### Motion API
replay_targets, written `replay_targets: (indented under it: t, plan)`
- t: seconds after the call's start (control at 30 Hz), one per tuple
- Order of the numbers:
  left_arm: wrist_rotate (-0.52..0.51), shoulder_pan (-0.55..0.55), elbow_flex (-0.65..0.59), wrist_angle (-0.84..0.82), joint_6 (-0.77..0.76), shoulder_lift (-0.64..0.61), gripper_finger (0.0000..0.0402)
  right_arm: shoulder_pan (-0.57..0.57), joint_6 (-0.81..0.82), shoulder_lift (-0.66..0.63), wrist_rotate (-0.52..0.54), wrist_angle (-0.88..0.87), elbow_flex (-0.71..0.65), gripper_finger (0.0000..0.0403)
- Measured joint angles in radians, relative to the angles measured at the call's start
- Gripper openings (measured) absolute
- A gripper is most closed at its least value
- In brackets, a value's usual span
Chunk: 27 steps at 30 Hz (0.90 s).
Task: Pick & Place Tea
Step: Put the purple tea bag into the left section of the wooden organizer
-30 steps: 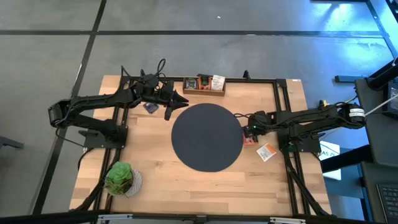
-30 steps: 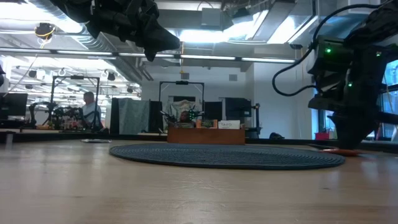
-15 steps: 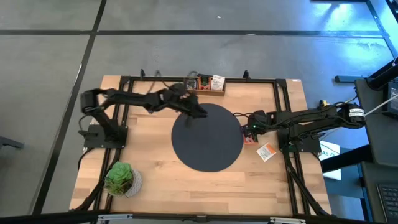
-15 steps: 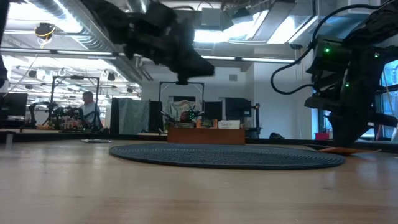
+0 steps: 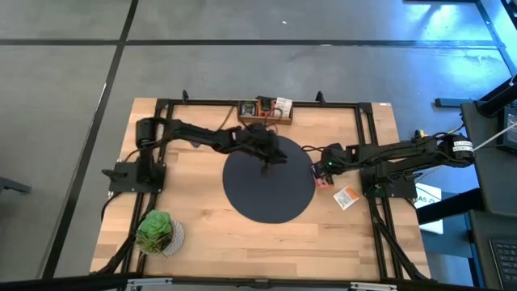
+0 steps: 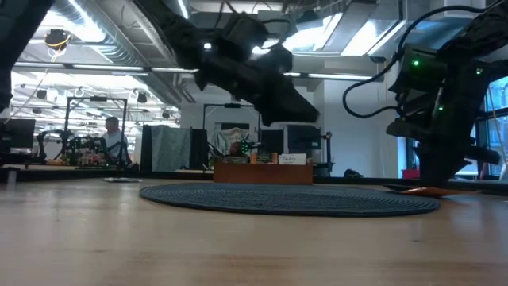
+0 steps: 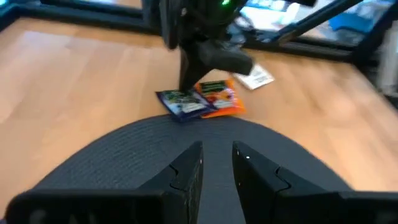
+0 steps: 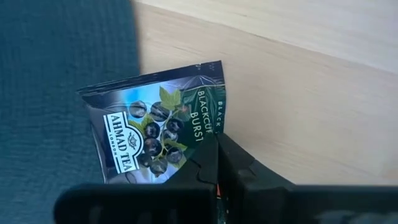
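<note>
At the mat's right edge, on the bare wood: right gripper [image 5: 323, 171], lowered to the table, fingers pressed together on the edge of a tea packet.
Held packet: dark purple packet [image 8: 158, 127], printed with berries, lying flat with one side over the rim of the black round mat [image 5: 267, 178]; the closed fingertips [image 8: 211, 168] pinch its near edge.
Neighbouring tea: orange packet [image 7: 219, 99] lying touching the purple one, partly under it; white packet [image 5: 346, 197] farther right on the wood, apart from both.
Left gripper [image 5: 269, 159]: raised above the far half of the mat, not touching it; fingers [image 7: 186, 171] narrowly parted, nothing between them.
Tea box: wooden tray [image 5: 264, 109] at the table's far edge, more packets standing in it.
Plant: green leafy pot [image 5: 157, 231], near left corner.
</note>
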Motion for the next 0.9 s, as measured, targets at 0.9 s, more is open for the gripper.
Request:
replay_targets:
  t: [0.9]
  plan:
    - [-0.225,-0.112,0.361,-0.056,-0.264,0.415,0.0084,0.030,-0.119,0.000,-0.091,0.210,-0.001,0.0004]
